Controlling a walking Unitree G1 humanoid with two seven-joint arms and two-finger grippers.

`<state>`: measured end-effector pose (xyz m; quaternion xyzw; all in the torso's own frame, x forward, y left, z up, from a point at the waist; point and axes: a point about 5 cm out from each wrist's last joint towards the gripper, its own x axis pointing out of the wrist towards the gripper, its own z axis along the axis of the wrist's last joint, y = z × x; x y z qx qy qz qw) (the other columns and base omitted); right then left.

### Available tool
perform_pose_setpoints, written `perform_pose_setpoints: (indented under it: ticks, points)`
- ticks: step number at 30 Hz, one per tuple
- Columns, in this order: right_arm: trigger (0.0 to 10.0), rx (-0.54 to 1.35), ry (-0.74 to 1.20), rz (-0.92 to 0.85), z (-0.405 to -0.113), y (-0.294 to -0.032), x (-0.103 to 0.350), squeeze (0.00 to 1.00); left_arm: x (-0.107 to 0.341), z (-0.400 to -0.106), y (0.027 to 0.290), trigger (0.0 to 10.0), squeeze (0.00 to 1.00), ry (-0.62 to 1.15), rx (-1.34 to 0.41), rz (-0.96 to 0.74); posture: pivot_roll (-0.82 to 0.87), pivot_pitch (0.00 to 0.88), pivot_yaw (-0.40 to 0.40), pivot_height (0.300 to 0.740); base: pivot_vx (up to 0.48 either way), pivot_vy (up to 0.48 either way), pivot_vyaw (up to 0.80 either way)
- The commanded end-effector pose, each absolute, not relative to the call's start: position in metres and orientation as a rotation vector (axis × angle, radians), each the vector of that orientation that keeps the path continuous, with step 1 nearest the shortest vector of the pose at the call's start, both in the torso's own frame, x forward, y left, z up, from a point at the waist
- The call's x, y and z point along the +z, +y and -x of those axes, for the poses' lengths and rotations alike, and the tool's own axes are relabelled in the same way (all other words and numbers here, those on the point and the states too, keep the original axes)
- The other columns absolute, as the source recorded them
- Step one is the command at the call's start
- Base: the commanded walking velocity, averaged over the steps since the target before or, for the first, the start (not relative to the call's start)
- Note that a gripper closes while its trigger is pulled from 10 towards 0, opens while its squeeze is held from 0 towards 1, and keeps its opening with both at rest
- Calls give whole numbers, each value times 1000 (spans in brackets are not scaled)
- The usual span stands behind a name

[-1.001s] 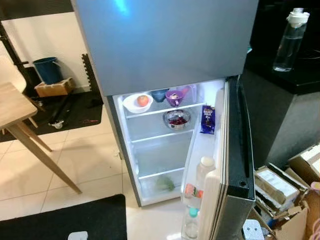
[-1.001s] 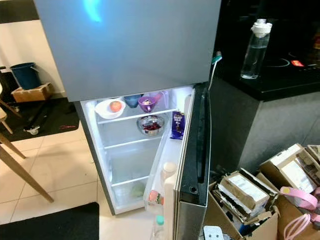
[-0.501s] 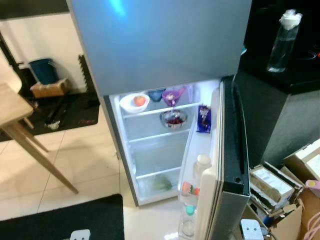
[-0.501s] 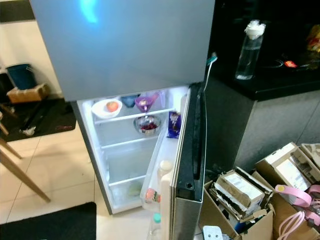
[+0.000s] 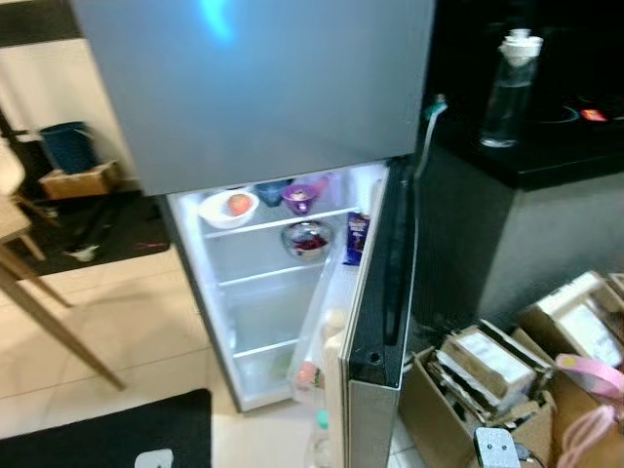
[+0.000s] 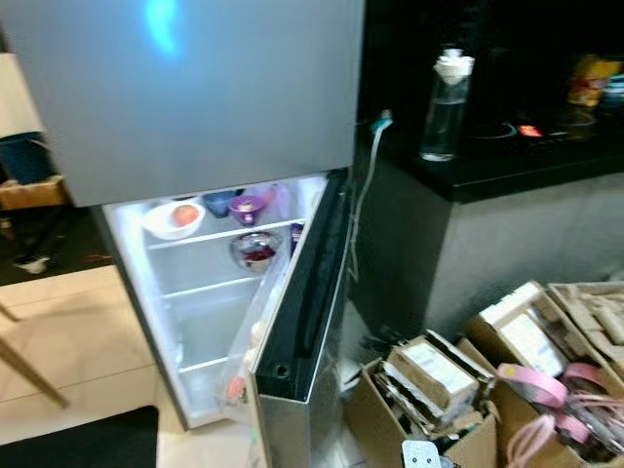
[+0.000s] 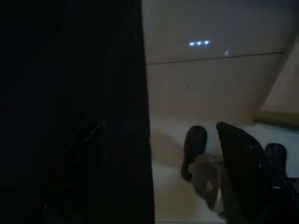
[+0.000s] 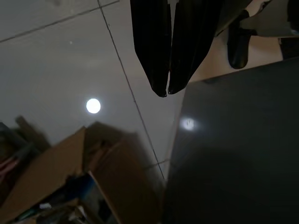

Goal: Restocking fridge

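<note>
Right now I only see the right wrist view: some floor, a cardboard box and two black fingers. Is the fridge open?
Observer: Yes. The lower fridge door stands wide open, and the upper door is shut.
Operator: Is there food inside?
Observer: Yes. On the top shelf a white bowl holds a round reddish fruit.
Operator: Is the other hand carrying anything?
Observer: No. The left gripper hangs open above the floor, with nothing between its fingers.
</note>
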<state>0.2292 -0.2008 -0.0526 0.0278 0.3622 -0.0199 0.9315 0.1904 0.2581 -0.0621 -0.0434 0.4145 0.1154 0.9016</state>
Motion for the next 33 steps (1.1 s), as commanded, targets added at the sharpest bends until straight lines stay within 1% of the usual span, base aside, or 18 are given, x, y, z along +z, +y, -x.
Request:
perform_pose_setpoints:
  ticks: [1, 4, 5, 6, 11, 12, 14, 15, 17, 19, 24, 25, 26, 28, 29, 30, 31, 33]
  points:
    - [10000, -15, 739, -62, -232, -194, -52, 0, -67, -180, 260, 10000, 0, 886, 266, 94, -35, 137, 54, 740, 0, 0, 0]
    - [10000, 30, 701, -56, -244, -188, -44, 0, -69, -175, 263, 10000, 0, 897, 277, 84, -37, 139, 53, 740, 0, 0, 0]
    - [9490, 40, 689, -60, -247, -187, -41, 0, -69, -174, 264, 10000, 0, 900, 279, 80, -37, 140, 53, 740, 0, 0, 0]
    - [0, 48, 680, -71, -251, -185, -39, 0, -69, -173, 264, 10000, 0, 902, 282, 79, -36, 141, 50, 740, 0, 0, 0]
    - [0, 89, 645, -81, -266, -177, -29, 0, -70, -169, 266, 10000, 0, 908, 291, 79, -32, 143, 43, 740, 0, 0, 0]
    - [6549, 100, 639, -67, -270, -175, -26, 0, -70, -169, 267, 10000, 0, 909, 293, 79, -32, 143, 43, 740, 0, 0, 0]
    - [6549, 100, 639, -67, -270, -175, -26, 0, -70, -169, 267, 10000, 0, 909, 293, 79, -32, 143, 43, 740, 0, 0, 0]
    - [10000, 122, 632, -65, -274, -170, -23, 0, -71, -168, 267, 10000, 0, 911, 295, 79, -30, 143, 37, 740, 0, 0, 0]
    - [10000, 144, 628, -67, -277, -165, -21, 0, -71, -167, 268, 10000, 0, 912, 298, 80, -29, 143, 36, 740, 0, 0, 0]
    - [10000, 235, 616, -80, -286, -148, -14, 0, -72, -163, 269, 10000, 0, 918, 305, 77, -28, 144, 33, 740, 0, 0, 0]
    - [10000, 530, 555, -123, -305, -87, 12, 0, -73, -159, 270, 10000, 0, 922, 315, 81, -18, 144, 23, 740, 0, 0, 0]
    - [10000, 530, 555, -123, -305, -87, 12, 0, -73, -159, 270, 10000, 0, 922, 315, 81, -18, 144, 23, 740, 0, 0, 0]
    - [10000, 685, 513, -127, -309, -57, 27, 0, -73, -158, 271, 10000, 0, 923, 316, 81, -17, 144, 22, 740, 0, 0, 0]
    - [10000, 826, 457, -147, -313, -28, 46, 0, -74, -157, 271, 10000, 0, 924, 318, 81, -15, 144, 22, 740, 0, 0, 0]
    - [10000, 826, 457, -147, -313, -28, 46, 0, -74, -157, 271, 10000, 0, 924, 318, 81, -15, 144, 22, 740, 0, 0, 0]
    - [10000, 979, 337, -242, -318, 6, 79, 0, -74, -157, 271, 10000, 0, 925, 319, 80, -15, 144, 22, 740, 0, 0, 0]
    - [10000, 1039, 279, -296, -319, 19, 95, 0, -74, -157, 271, 10000, 0, 926, 319, 79, -15, 144, 22, 740, 0, 0, 0]
    - [10000, 1072, 244, -329, -319, 25, 104, 0, -74, -157, 271, 10000, 0, 926, 319, 79, -15, 144, 22, 740, 0, 0, 0]
